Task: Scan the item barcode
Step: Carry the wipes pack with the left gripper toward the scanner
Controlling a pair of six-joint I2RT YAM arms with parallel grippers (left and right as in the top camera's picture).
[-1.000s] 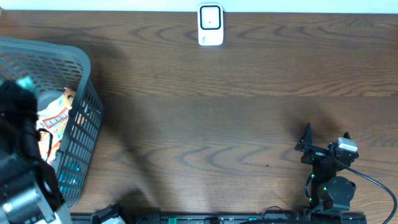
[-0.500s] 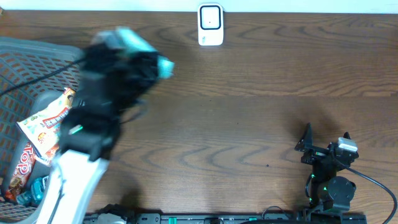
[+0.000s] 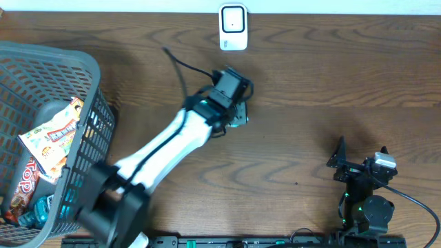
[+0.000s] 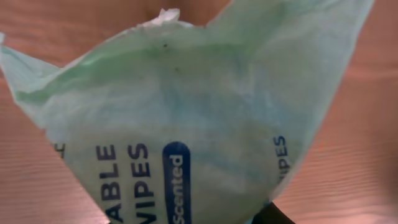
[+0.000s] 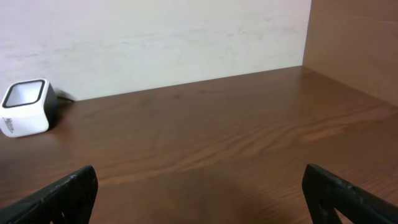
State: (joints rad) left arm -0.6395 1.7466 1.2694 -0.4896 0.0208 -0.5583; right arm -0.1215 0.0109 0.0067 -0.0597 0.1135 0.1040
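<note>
Nearest the robot, the right pincer (image 3: 361,155) sits parked at the near right of the brown wood-grain bench (image 3: 310,89), its jaws wide apart and holding nothing; it is just where it was a second ago. The change is all on the left. A second ago the left arm was down over the grey plastic lattice basket (image 3: 96,76), and half a second ago it was a blur swinging across. Now it reaches diagonally over the middle of the bench, and the left pincer (image 3: 233,110) is closed narrowly on a pale green soft plastic packet of wipes (image 4: 186,124), which fills the wrist view with its blue lettering. The pick therefore looks finished, and the step in hand is setting the packet down on the bench. It hangs above the bench, near the small white box-shaped scanner (image 3: 233,27) at the far edge but not yet touching it. No barcode shows on the face the wrist camera sees, so the packet may need turning before a read. The basket at the left holds several bright red-and-orange snack packets (image 3: 52,138). Beyond the scanner rises a plain off-white wall (image 5: 155,37), with a brown wooden side panel (image 5: 354,43) to the right.
</note>
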